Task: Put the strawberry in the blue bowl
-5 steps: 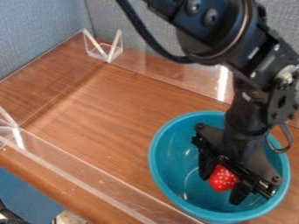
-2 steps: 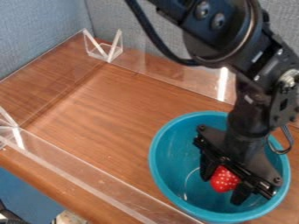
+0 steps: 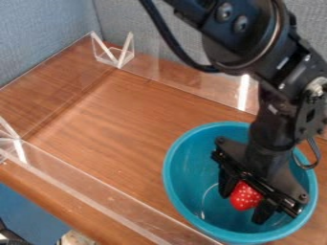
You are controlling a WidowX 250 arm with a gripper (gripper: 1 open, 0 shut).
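Note:
The blue bowl (image 3: 192, 163) stands at the table's near right corner, teal and glossy. Down inside it hangs my gripper (image 3: 247, 197), pointing straight down from the black arm. Its black fingers are shut on the strawberry (image 3: 243, 196), a small red fruit held just above the bowl's floor. The fingers hide the strawberry's sides and its green top does not show.
A brown wooden table (image 3: 102, 105) is ringed by a low clear plastic wall (image 3: 166, 72). Clear brackets stand at the far left corner (image 3: 115, 48) and at the near left edge (image 3: 10, 144). The arm's black body (image 3: 243, 38) rises over the right side.

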